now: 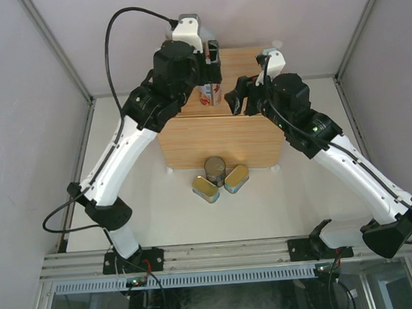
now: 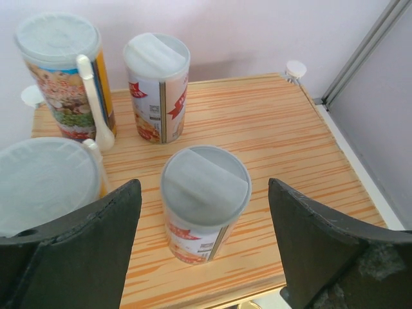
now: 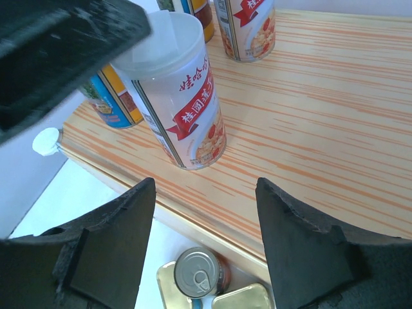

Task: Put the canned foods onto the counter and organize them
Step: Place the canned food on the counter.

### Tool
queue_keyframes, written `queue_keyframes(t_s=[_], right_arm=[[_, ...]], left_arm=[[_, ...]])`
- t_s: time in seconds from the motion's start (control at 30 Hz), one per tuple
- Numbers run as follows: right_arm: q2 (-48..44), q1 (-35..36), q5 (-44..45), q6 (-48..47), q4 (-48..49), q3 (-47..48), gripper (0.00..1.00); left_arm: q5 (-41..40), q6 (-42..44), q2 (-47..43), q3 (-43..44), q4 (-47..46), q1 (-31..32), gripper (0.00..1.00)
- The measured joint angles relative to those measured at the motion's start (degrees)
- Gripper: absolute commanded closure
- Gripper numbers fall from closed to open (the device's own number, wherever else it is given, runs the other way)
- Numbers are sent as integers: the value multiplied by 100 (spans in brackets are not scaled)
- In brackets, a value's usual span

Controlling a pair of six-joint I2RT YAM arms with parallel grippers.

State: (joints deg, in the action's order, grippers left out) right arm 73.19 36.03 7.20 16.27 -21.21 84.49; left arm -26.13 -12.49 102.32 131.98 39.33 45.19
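Straddling a tall white-lidded cylindrical can [image 3: 183, 96] with a red-and-white label, the left gripper [image 2: 203, 193] has its jaws apart, each finger clear of the can wall. The can stands upright near the front edge of the light wood-grain box-shaped surface [image 2: 277, 122]. Three further tall white-lidded cans [image 2: 156, 84] stand upright on the same surface. The right gripper [image 3: 206, 193] hovers over the front edge, jaws apart, holding nothing. One dark cylindrical can [image 1: 215, 171] with a metal top and two flat gold tins [image 1: 205, 189] sit together on the white lower surface [image 1: 301, 204], just before the box.
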Motion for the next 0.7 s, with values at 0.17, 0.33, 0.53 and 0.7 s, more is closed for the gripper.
queue_keyframes(t_s=[0.17, 0.33, 0.53, 0.7], right_arm=[[0, 0, 20, -2, -2, 2, 36], [4, 4, 24, -4, -50, 66, 36], [44, 11, 26, -22, -85, 164, 36], [190, 13, 22, -22, -96, 258, 39]], left_arm=[[-72, 2, -437, -256, -103, 26, 16], [-181, 7, -892, -538, -212, 149, 16], [-356, 33, -1211, -667, -313, 361, 17], [-527, 109, -1547, -1019, -448, 560, 19]])
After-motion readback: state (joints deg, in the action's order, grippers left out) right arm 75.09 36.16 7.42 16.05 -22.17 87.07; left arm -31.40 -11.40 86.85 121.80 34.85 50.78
